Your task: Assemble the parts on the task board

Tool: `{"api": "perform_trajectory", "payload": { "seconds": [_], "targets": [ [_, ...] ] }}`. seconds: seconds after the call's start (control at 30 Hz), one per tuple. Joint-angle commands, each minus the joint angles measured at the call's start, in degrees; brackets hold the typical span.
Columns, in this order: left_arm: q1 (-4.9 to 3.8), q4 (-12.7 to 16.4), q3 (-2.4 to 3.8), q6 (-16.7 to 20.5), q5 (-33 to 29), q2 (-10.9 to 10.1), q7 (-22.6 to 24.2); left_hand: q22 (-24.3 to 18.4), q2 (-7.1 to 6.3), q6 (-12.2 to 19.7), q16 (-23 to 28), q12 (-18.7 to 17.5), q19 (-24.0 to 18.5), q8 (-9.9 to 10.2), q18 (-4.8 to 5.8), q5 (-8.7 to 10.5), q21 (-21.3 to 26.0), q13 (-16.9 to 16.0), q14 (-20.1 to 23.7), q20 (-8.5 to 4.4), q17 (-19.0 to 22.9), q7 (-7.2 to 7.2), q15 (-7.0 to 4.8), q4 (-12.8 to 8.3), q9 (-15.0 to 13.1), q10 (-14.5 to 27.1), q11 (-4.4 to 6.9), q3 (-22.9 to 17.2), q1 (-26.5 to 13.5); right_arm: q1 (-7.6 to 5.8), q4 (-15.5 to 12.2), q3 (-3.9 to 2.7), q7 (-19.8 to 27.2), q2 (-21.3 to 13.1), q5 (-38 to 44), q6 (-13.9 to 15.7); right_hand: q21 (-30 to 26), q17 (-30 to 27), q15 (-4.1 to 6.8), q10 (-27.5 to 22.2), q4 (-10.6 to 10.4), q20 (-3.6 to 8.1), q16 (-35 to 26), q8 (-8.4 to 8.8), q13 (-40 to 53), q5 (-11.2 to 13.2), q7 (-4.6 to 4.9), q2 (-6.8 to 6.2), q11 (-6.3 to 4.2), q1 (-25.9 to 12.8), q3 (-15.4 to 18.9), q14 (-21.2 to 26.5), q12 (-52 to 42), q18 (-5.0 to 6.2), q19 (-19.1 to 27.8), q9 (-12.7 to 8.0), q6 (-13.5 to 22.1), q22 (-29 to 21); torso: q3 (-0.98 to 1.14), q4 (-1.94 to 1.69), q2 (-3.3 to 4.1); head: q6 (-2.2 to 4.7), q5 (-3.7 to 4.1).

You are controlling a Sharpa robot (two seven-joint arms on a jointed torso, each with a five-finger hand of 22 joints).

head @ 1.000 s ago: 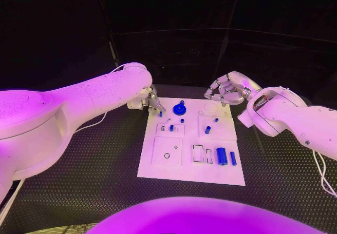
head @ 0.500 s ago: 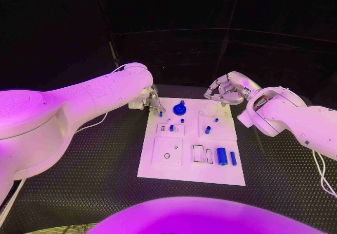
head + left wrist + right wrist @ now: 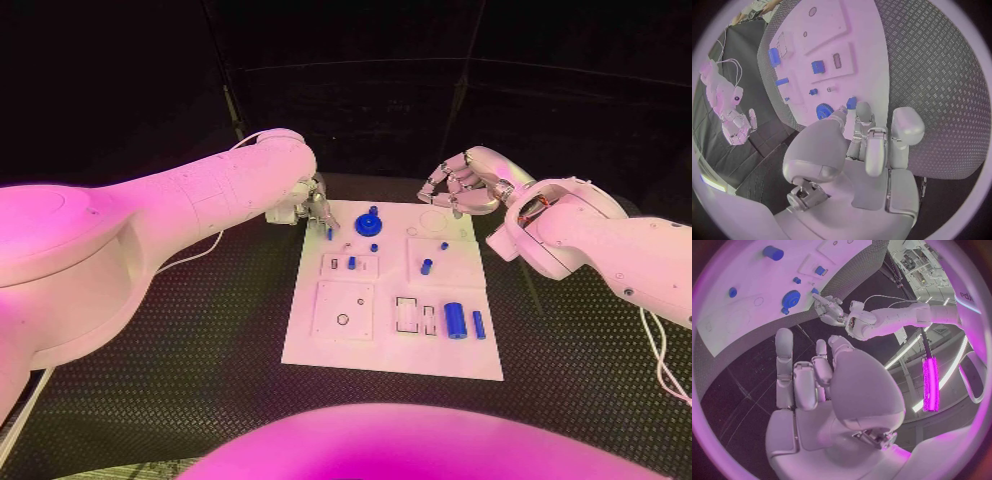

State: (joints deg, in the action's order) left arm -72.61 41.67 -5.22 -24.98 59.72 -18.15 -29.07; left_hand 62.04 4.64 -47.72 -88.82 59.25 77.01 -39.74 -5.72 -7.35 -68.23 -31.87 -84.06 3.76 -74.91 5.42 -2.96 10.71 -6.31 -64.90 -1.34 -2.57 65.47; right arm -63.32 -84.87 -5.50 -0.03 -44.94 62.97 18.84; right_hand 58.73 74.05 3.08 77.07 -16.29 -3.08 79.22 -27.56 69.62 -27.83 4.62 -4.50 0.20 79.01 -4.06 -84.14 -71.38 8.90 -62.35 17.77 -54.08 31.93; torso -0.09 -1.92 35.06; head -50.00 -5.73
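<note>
The white task board (image 3: 389,345) lies mid-table with blue parts on it. At its far left corner my left hand (image 3: 309,208) reaches down, thumb and a fingertip closing on a small blue peg (image 3: 329,234) that stands at the board's surface. The left wrist view shows that peg (image 3: 852,102) just past my left hand (image 3: 873,135), beside the blue gear (image 3: 824,110). The gear (image 3: 369,222) sits on the board's far middle. My right hand (image 3: 459,190) hovers over the far right corner with fingers apart, holding nothing.
Nearer me on the board lie a large blue cylinder (image 3: 456,320), a thin blue bar (image 3: 479,324) and a short blue peg (image 3: 427,266). Black ribbed table (image 3: 216,330) surrounds the board. My left forearm (image 3: 173,215) spans the table's left side.
</note>
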Motion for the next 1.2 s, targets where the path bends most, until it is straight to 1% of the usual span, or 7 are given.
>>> {"api": "perform_trajectory", "payload": {
  "seconds": [0.03,0.33,0.6,0.77,0.9,1.2],
  "targets": [
    [-0.09,0.06,0.05,-0.38,0.20,0.12,0.51,0.10,-0.21,-0.12,-0.28,0.24,0.33,0.24,-0.44,-0.27,-0.39,-0.03,-5.43,0.03,-13.27,0.18,0.48,-0.46,0.05,0.22,0.15,-0.02,0.57,-0.11,-0.04,-0.03,0.35,0.07,-0.09,-0.24,-0.25,0.06,0.37,-0.29,-0.03,0.00,-0.34,-0.36,-0.02,-0.29,-0.02,0.01,-0.01,0.40,-0.34,-2.53,0.29,1.06,0.32,0.06,0.38,0.05,-0.03,-0.01,0.01,0.00,0.01],
    [-0.09,-0.03,0.05,-0.57,0.19,0.18,0.42,0.17,-0.27,-0.14,-0.31,0.28,0.36,0.24,-0.42,-0.23,-0.44,-0.09,-5.44,0.03,-13.32,0.19,0.48,-0.47,0.06,0.19,0.14,0.03,0.54,-0.11,0.00,-0.03,0.36,0.10,-0.09,-0.27,-0.25,0.06,0.37,-0.29,-0.03,0.00,-0.34,-0.36,-0.02,-0.29,-0.02,0.01,-0.01,0.40,-0.34,-2.53,0.29,1.06,0.32,0.06,0.38,0.05,0.00,0.01,0.00,0.00,0.04],
    [-0.09,-0.10,0.05,-0.79,0.06,0.28,0.45,0.17,-0.27,-0.14,-0.31,0.28,0.36,0.24,-0.42,-0.23,-0.44,-0.09,-5.44,0.03,-13.32,0.19,0.48,-0.47,0.06,0.19,0.14,0.03,0.54,-0.10,0.03,-0.03,0.36,0.17,-0.09,-0.30,-0.25,0.06,0.37,-0.29,-0.03,0.00,-0.34,-0.36,-0.02,-0.29,-0.02,0.01,-0.01,0.40,-0.34,-2.53,0.29,1.06,0.32,0.06,0.38,0.05,-0.02,-0.03,0.03,0.00,0.04],
    [-0.08,-0.13,0.05,-1.10,0.00,0.34,0.39,0.23,-0.73,-0.28,-0.34,0.33,0.38,0.28,-0.41,-0.09,-0.46,-0.04,-5.46,0.06,-13.38,0.23,0.52,-0.37,0.13,0.13,0.09,0.55,0.12,-0.10,0.04,-0.03,0.37,0.19,-0.09,-0.33,-0.25,0.06,0.37,-0.29,-0.03,0.00,-0.34,-0.36,-0.02,-0.29,-0.02,0.01,-0.01,0.40,-0.34,-2.53,0.29,1.06,0.32,0.06,0.38,0.05,-0.04,0.03,0.00,0.00,0.02],
    [-0.07,-0.19,0.05,-1.33,-0.02,0.35,0.37,0.30,-0.96,-0.35,-0.36,0.37,0.40,0.30,-0.40,-0.06,-0.49,-0.03,-5.47,0.07,-13.42,0.23,0.53,-0.27,0.17,0.09,0.08,0.91,-0.17,-0.10,0.05,-0.03,0.38,0.20,-0.09,-0.34,-0.25,0.06,0.37,-0.29,-0.03,0.00,-0.34,-0.36,-0.02,-0.29,-0.02,0.01,-0.01,0.40,-0.34,-2.53,0.29,1.06,0.32,0.06,0.38,0.05,0.00,0.00,-0.01,0.00,0.07],
    [0.06,-0.34,0.04,-1.59,-0.03,0.50,0.41,0.38,-1.15,-0.40,-0.40,0.45,0.44,0.32,-0.38,-0.04,-0.55,-0.10,-5.49,0.08,-13.51,0.23,0.54,-0.18,0.20,0.02,0.08,1.21,-0.40,-0.10,0.08,-0.03,0.40,0.26,-0.09,-0.40,-0.25,0.06,0.37,-0.29,-0.03,0.00,-0.34,-0.36,-0.02,-0.29,-0.02,0.01,-0.01,0.40,-0.34,-2.53,0.29,1.06,0.32,0.06,0.38,0.05,0.00,0.04,0.01,0.00,0.06]
  ]
}}
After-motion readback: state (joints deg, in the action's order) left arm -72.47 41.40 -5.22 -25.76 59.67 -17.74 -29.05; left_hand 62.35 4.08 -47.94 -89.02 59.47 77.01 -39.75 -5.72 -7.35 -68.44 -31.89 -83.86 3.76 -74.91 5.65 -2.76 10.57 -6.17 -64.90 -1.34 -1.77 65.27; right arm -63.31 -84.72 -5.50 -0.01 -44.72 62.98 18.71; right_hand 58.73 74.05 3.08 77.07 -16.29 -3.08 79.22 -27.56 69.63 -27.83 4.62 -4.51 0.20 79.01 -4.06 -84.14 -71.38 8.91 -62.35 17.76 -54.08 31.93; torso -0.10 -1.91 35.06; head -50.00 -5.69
